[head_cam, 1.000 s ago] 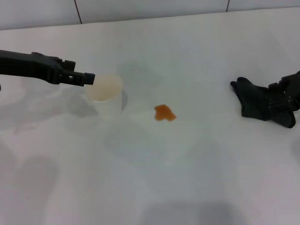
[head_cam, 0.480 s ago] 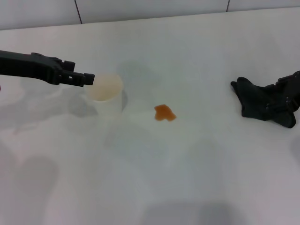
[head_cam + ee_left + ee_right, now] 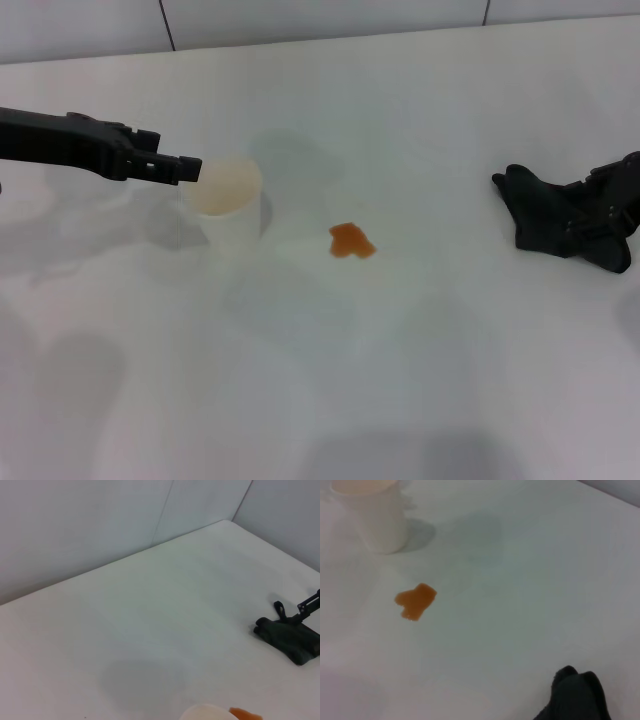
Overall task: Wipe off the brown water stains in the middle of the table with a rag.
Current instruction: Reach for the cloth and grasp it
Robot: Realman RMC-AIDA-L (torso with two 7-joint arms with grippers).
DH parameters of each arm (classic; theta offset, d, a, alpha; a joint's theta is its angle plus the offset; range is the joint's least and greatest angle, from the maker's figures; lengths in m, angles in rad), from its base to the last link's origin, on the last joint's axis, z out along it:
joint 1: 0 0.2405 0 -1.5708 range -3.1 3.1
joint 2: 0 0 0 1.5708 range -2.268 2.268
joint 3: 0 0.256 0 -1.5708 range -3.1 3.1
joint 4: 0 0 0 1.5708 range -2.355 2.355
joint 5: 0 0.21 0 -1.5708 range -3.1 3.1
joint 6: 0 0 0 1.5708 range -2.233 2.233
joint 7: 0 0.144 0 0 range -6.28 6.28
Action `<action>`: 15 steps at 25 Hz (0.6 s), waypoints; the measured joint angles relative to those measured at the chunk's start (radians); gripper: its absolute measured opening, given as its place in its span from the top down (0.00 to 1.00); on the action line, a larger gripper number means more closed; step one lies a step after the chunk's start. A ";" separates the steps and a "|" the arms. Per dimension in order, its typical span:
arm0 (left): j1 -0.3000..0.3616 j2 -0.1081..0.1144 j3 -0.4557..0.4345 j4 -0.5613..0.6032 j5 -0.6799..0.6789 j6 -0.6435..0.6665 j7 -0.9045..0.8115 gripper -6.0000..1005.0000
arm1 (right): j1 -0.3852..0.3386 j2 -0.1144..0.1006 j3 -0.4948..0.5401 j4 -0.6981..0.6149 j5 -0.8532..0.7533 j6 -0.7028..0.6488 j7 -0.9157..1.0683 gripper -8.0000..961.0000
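Observation:
The brown water stains (image 3: 351,241) are one small orange-brown blotch near the middle of the white table (image 3: 400,380), also plain in the right wrist view as the blotch (image 3: 415,601). The dark rag (image 3: 548,215) lies bunched at the far right. My right gripper (image 3: 612,205) sits against the rag's right end. In the left wrist view the rag (image 3: 290,640) rests flat with that gripper (image 3: 300,611) at its far side. My left gripper (image 3: 188,167) hovers at the left, its tip by the cup's rim.
A pale cup (image 3: 232,205) stands upright to the left of the stain, a hand's width from it. A tiled wall runs behind the table's back edge. Bare tabletop lies between the stain and the rag.
My right gripper has barely moved against the rag. The left arm, cup and stain have not moved.

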 joint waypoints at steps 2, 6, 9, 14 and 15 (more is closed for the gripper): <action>0.000 0.000 0.000 0.000 0.000 0.000 -0.001 0.11 | 0.001 0.000 0.000 -0.001 0.000 -0.003 0.000 0.33; 0.000 0.000 0.000 0.000 0.000 -0.001 -0.004 0.11 | 0.004 0.000 0.000 -0.007 -0.010 -0.005 -0.001 0.43; -0.001 0.000 0.000 0.000 0.000 -0.002 -0.006 0.11 | 0.006 0.001 0.000 -0.007 -0.013 -0.006 -0.005 0.48; -0.003 0.000 0.000 -0.001 0.000 -0.004 -0.009 0.11 | 0.006 0.001 0.000 -0.007 -0.013 -0.015 -0.006 0.57; -0.004 0.000 0.000 -0.001 0.000 -0.005 -0.010 0.11 | 0.006 0.001 0.000 -0.006 -0.013 -0.017 -0.007 0.58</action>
